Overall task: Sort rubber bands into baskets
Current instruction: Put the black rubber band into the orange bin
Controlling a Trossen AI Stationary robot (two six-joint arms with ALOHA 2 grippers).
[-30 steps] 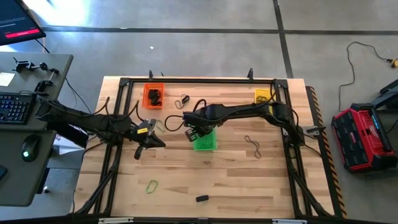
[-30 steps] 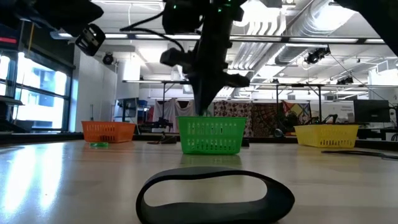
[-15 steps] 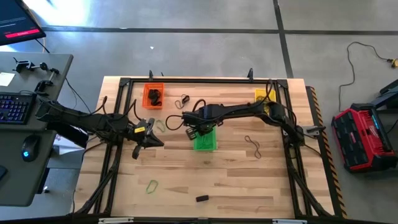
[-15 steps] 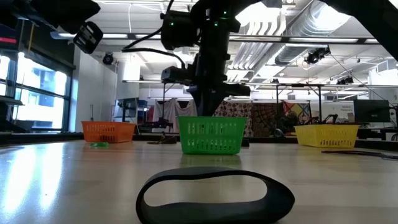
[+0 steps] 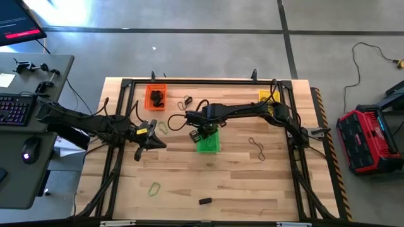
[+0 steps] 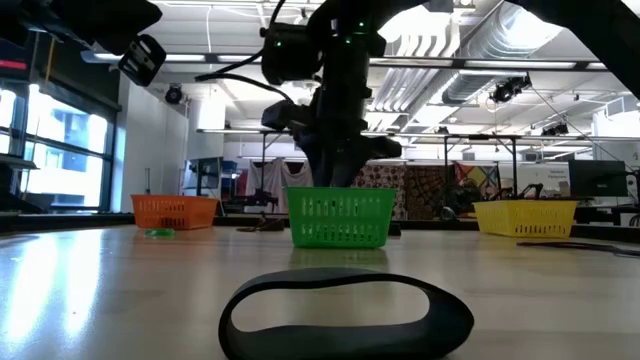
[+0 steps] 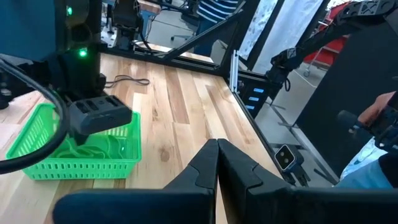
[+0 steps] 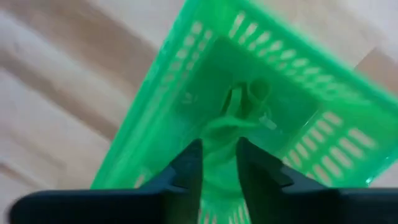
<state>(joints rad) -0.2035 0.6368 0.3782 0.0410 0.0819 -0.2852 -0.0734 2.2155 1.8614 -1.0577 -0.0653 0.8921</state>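
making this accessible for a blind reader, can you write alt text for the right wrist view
The right gripper hangs with its fingers slightly apart directly above the green basket, looking down into it. Green rubber bands lie on the basket's floor, and pale wooden table shows beside it.

Right claw (image 5: 203, 133) blocks green basket (image 5: 209, 144) mouth; bare table (image 5: 240, 183) alongside.

bright overhead light, blurred wrist close-up
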